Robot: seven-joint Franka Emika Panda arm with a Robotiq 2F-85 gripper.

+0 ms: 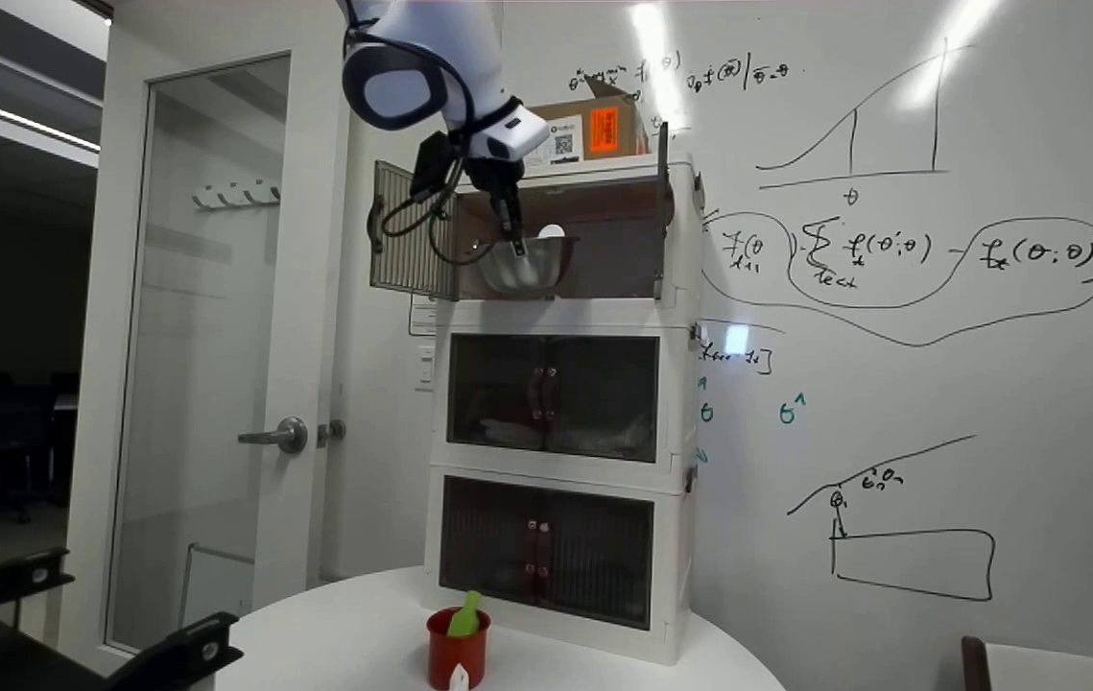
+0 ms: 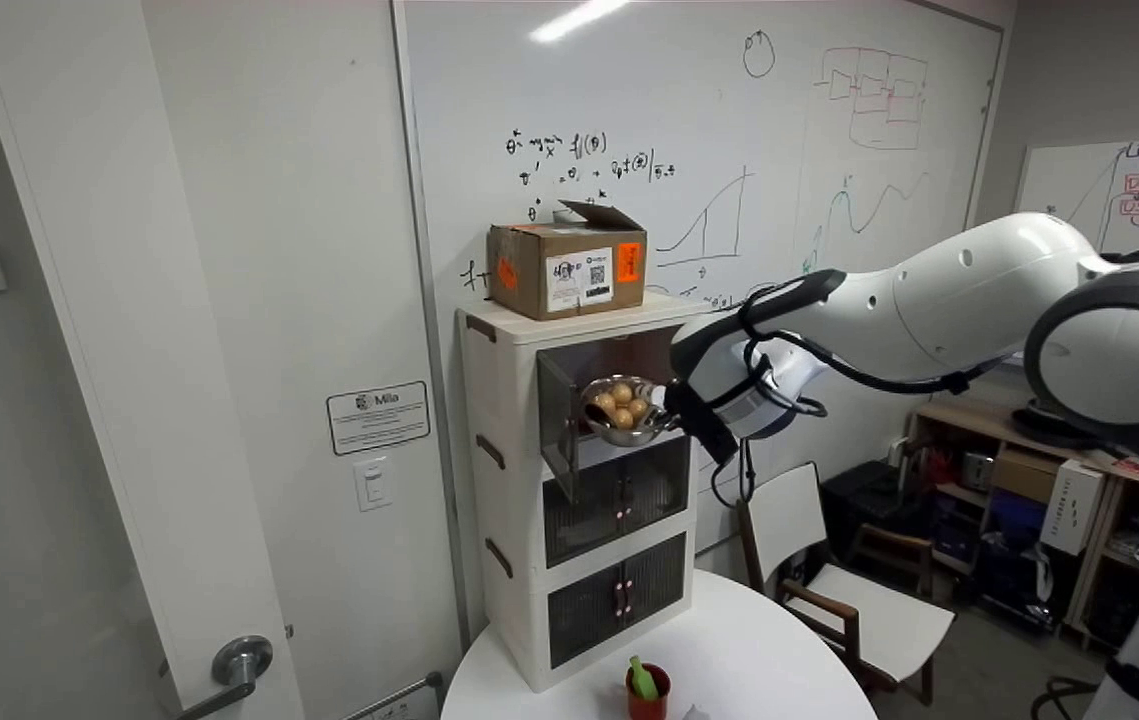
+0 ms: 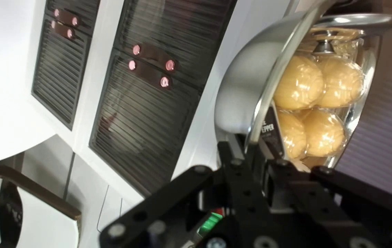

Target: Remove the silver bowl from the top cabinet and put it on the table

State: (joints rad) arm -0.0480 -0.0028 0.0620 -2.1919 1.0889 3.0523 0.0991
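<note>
The silver bowl (image 1: pixel 541 269) is at the mouth of the top cabinet (image 1: pixel 618 264), whose two doors stand open. In an exterior view the bowl (image 2: pixel 619 432) shows in front of the opening. I cannot tell whether it touches the shelf. In the wrist view the bowl (image 3: pixel 244 82) holds several round yellow things (image 3: pixel 299 82) in clear wrap and a dark pepper container (image 3: pixel 271 131). My gripper (image 3: pixel 245 148) is shut on the bowl's near rim, one finger outside and one inside; it also shows in an exterior view (image 1: pixel 515 248). The round white table (image 1: pixel 344 624) stands below.
A red cup (image 1: pixel 445 662) with a green object (image 2: pixel 643 680) stands on the table before the cabinet stack. A cardboard box (image 2: pixel 569 265) sits on top. The open doors (image 1: pixel 416 235) (image 1: pixel 663 211) flank the bowl. Two glass-fronted compartments (image 1: pixel 551 398) are below. A chair (image 2: pixel 869 610) stands beside the table.
</note>
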